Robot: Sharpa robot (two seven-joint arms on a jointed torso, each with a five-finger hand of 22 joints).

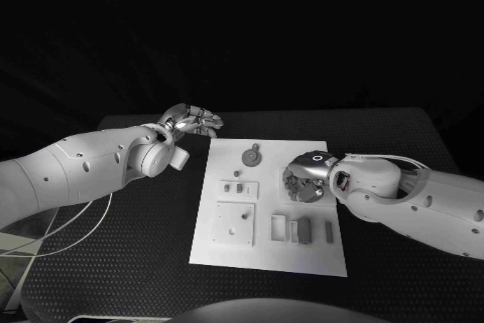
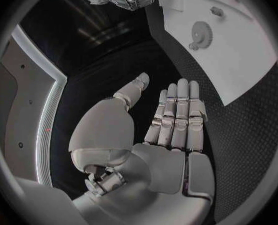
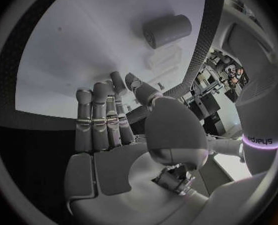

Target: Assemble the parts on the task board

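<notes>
Right hand low over the task board, fingers loosely together, holding nothing; left hand spread off-board. Could bump the cylinder part aside.

Right robot hand covers task board middle — parts beneath hidden.

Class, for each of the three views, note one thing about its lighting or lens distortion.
Head view: the task board is bright against a dark table and black background. Left wrist view: fisheye; the board's straight edge bends, and the left hand is evenly lit. Right wrist view: fisheye circle in a dark frame; the right hand casts shadow on the board.
</notes>
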